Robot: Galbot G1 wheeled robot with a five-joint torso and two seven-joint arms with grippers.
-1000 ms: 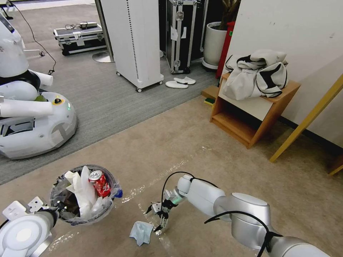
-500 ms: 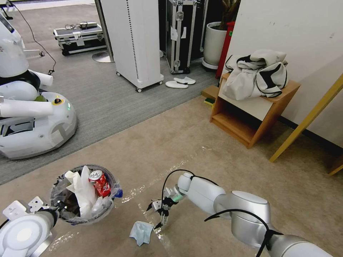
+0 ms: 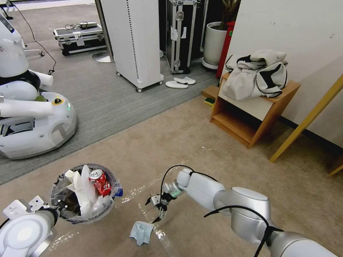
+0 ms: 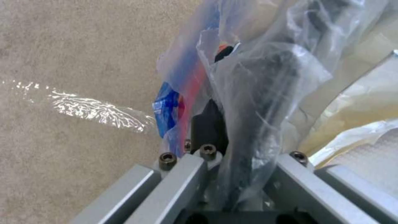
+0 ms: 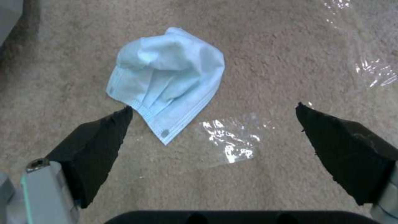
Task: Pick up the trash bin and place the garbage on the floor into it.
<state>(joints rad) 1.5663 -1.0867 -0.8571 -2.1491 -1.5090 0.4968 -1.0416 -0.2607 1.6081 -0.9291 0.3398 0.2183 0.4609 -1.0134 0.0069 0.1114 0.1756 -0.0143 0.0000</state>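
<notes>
head view showed my right end effector (image 3: 159, 211) had lifted slightly off the floor in the last second, jaws spread wide, hovering just beside the light-blue cloth (image 3: 141, 232), which lay ungrasped. my left end effector (image 4: 232, 161) stayed clamped on the trash bin (image 3: 83, 192) rim and liner. i judged the cloth pickup not yet made.

Pleated light-blue cloth mask (image 5: 166, 84) on beige carpet (image 3: 200, 142); round grey plastic-lined bin (image 3: 84, 192) (blue bag edge); red soda can (image 3: 100, 182).
</notes>
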